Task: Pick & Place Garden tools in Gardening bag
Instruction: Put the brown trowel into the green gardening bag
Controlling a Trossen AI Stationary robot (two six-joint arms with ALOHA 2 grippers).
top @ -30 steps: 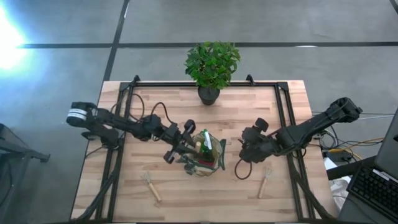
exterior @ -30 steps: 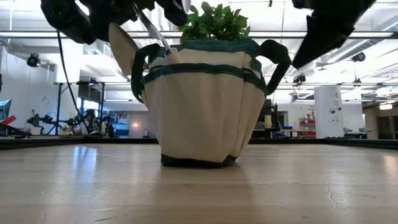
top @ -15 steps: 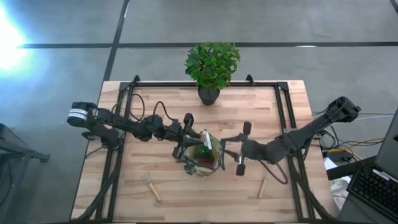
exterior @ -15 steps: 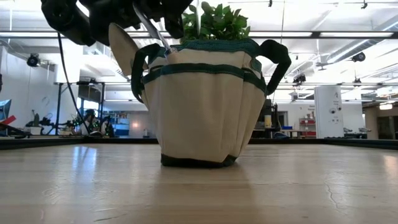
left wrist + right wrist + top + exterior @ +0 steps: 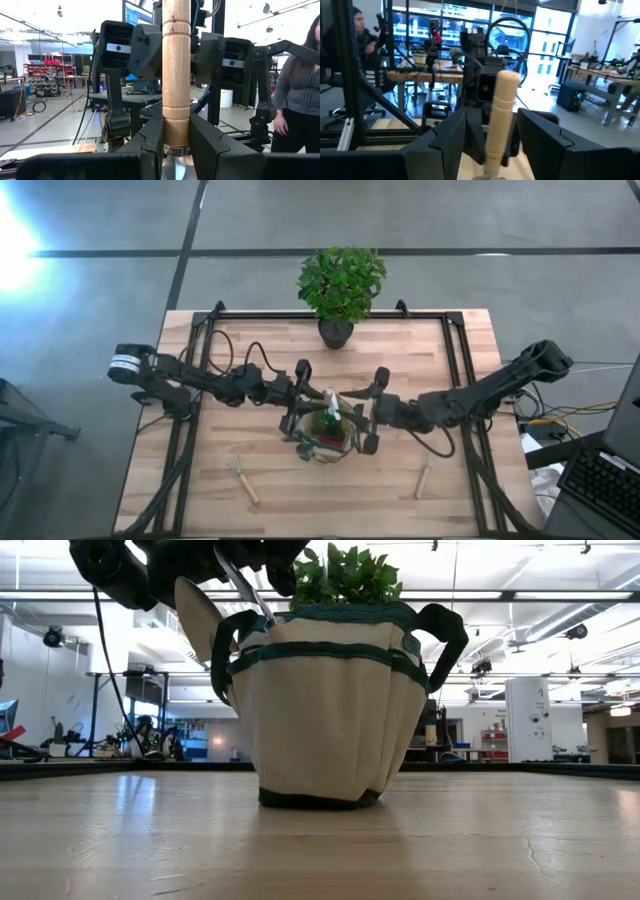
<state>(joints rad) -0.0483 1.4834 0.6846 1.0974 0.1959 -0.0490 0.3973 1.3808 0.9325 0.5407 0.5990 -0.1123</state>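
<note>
While the gardening bag (image 5: 327, 435) stands upright at the middle of the table (image 5: 440, 340), both arms meet over its mouth. The left gripper (image 5: 297, 416) sits at the bag's left rim; in its wrist view the fingers (image 5: 150, 145) are closed against the lower end of a wooden trowel handle (image 5: 176, 75), just above the metal ferrule. Gripping low on the handle probably keeps the upper part clear for the other arm. The right gripper (image 5: 366, 420) is at the bag's right rim, and in its wrist view the fingers (image 5: 542, 142) stand apart on either side of the same handle (image 5: 499, 117), not yet touching it. The arrangement suggests a handover or a joint steadying of the tool above the bag, so that it goes in head down.

From table height, a silver trowel blade (image 5: 198, 615) protrudes beside the bag's left loop handle. Inside the bag a green spray bottle (image 5: 331, 412) and a red-and-black tool (image 5: 330, 442) are visible. Two wooden-handled tools lie on the table near the front edge: one left (image 5: 243, 479), one right (image 5: 425, 474). A potted plant (image 5: 340, 288) stands at the far edge.
</note>
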